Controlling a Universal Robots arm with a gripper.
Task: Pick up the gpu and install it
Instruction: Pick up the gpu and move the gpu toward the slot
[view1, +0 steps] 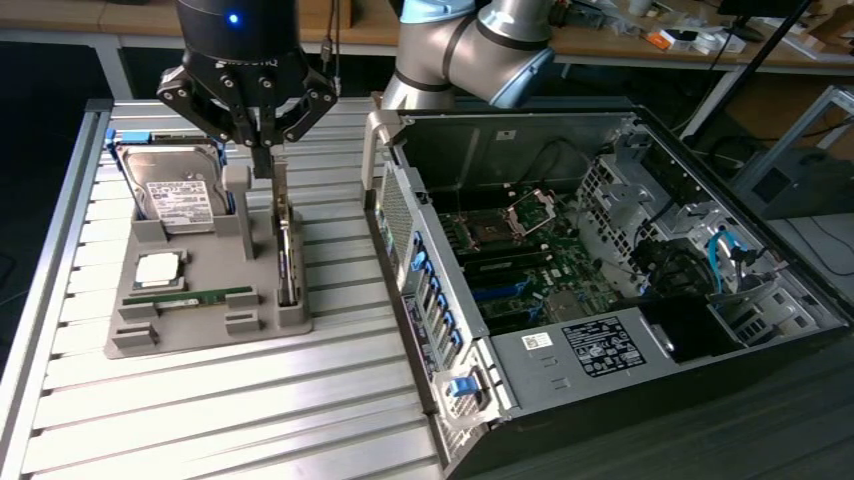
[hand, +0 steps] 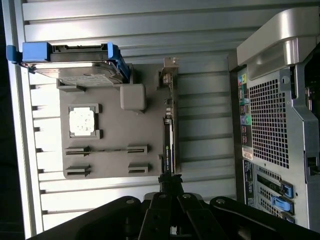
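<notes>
Over the grey tray (view1: 187, 335), gripper (view1: 264, 172) is clenched shut at the end of the gpu (view1: 286, 260) standing edge-on in its slot, grip unconfirmed; I'd keep fingers square to the blade and pull straight up to avoid binding

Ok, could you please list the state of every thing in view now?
gpu: standing on edge in the gray tray.
claw: shut, at the gpu's top edge.
hard drive: leaning in its tray holder.
memory stick: standing on its long edge in its slot.
computer case: side open, motherboard exposed.
</notes>
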